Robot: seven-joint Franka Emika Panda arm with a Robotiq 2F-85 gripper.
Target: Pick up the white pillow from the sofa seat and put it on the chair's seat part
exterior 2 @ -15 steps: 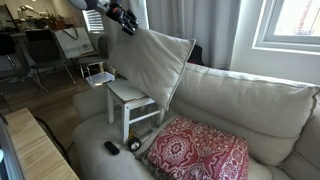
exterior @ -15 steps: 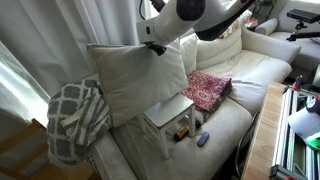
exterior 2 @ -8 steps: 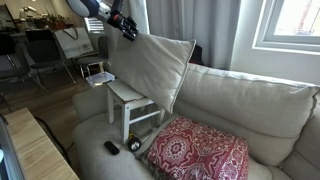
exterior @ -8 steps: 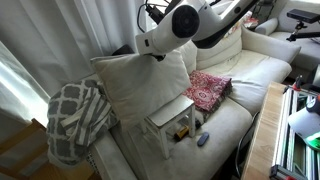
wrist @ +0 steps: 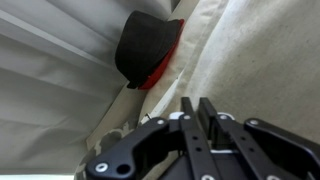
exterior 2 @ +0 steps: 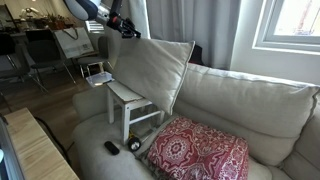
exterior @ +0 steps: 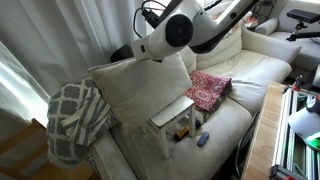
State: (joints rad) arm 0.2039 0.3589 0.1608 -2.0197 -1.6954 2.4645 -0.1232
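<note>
The white pillow (exterior: 140, 90) stands upright on the small white chair (exterior: 172, 114), which sits on the sofa seat (exterior: 250, 85). The pillow covers the chair's back and leans against it in both exterior views (exterior 2: 150, 70). My gripper (exterior: 150, 50) is at the pillow's top edge, near its corner (exterior 2: 127, 28). In the wrist view the fingers (wrist: 200, 102) are slightly parted against the off-white fabric (wrist: 260, 50), apparently letting go of the pillow's edge. The chair's seat (exterior 2: 130, 98) shows in front of the pillow.
A red patterned cushion (exterior: 208, 88) lies on the sofa beside the chair (exterior 2: 200, 150). A grey-and-white lattice blanket (exterior: 75, 115) hangs over the sofa arm. A dark remote (exterior: 203, 139) lies near the chair's legs. Curtains hang behind. A black and red object (wrist: 145, 45) shows in the wrist view.
The gripper and the pillow's top edge have moved down. The pillow now sits lower against the chair's back.
</note>
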